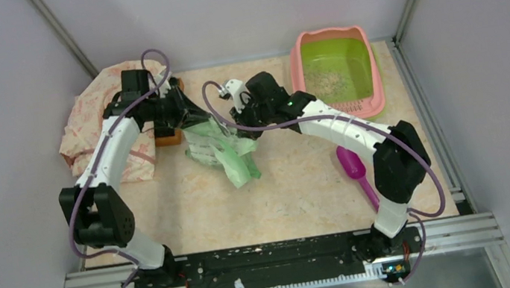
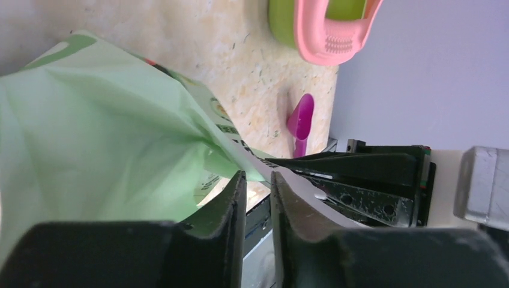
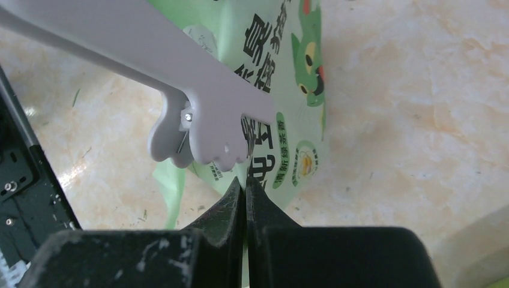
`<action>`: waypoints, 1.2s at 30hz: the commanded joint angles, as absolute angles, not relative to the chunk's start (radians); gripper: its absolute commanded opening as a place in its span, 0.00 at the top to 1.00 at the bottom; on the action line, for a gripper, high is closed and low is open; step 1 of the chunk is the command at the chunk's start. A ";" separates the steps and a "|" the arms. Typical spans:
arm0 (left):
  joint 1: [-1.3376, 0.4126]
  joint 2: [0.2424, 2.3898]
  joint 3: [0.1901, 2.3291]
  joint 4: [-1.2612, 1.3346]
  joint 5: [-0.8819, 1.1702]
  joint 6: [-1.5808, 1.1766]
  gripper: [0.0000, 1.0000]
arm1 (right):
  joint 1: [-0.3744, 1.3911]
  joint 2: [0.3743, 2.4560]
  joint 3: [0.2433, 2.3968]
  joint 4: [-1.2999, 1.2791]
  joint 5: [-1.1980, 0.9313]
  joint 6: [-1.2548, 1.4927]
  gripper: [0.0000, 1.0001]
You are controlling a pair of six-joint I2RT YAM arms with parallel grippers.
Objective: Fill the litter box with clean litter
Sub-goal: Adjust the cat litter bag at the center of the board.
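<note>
The litter box (image 1: 373, 71), pink-rimmed with a lime-green basin, stands at the back right; its pink end also shows in the left wrist view (image 2: 336, 42). A thin layer of pale clean litter (image 1: 327, 79) lies in the basin. A light green printed bag (image 1: 227, 154) slumps at the table's middle. My left gripper (image 1: 195, 115) is at the bag's upper left; its jaws (image 2: 259, 175) stand slightly apart, the bag film (image 2: 108, 138) just past the tips. My right gripper (image 1: 241, 129) is shut (image 3: 245, 180) on the bag's edge (image 3: 288, 120).
A pale lilac paw-shaped clip (image 3: 198, 120) reaches across the bag. A purple scoop (image 1: 355, 167) lies right of the bag, under the right arm. A patterned cloth (image 1: 95, 125) and a small brown wooden tray (image 1: 169, 135) are at the back left. Walls close in on three sides.
</note>
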State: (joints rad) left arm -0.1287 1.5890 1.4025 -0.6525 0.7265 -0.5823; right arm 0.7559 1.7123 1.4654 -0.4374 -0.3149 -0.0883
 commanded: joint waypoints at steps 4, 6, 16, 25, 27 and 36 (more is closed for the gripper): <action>-0.137 1.656 1.499 -0.686 0.742 -0.522 0.64 | 0.729 1.681 1.524 -0.328 -0.373 -0.068 1.00; -0.137 1.663 1.494 -0.693 0.727 -0.508 0.63 | 0.729 1.687 1.529 -0.327 -0.380 -0.068 1.00; -0.091 1.658 1.464 -0.714 0.692 -0.482 0.01 | 0.728 1.687 1.525 -0.325 -0.395 -0.078 1.00; -0.058 1.652 1.442 -0.750 0.626 -0.513 0.01 | 0.728 1.683 1.525 -0.321 -0.410 -0.083 1.00; -0.052 1.670 1.452 -0.774 0.609 -0.524 0.01 | 0.729 1.672 1.516 -0.310 -0.413 -0.080 1.00; -0.007 1.726 1.495 -0.791 0.601 -0.573 0.01 | 0.734 1.610 1.442 -0.269 -0.455 -0.075 1.00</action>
